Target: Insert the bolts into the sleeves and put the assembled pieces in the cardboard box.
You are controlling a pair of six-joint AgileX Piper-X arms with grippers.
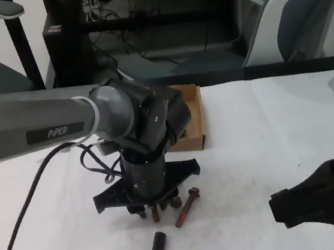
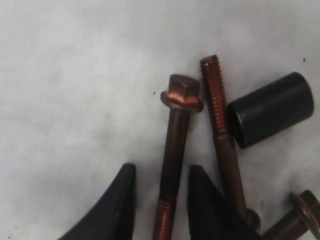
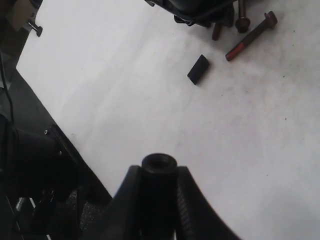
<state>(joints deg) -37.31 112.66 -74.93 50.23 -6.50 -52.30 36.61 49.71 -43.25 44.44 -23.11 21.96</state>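
The left end effector is standing released, its fingers straddling the shank of one copper bolt that is lying on the white tabletop. I judge it should be closing squarely on this shank alone, because a second bolt is lying just beside one finger, with a loose sleeve next to it. The right end effector is grasping an upright sleeve well apart, with open tabletop between. The cardboard box is sitting behind the left arm.
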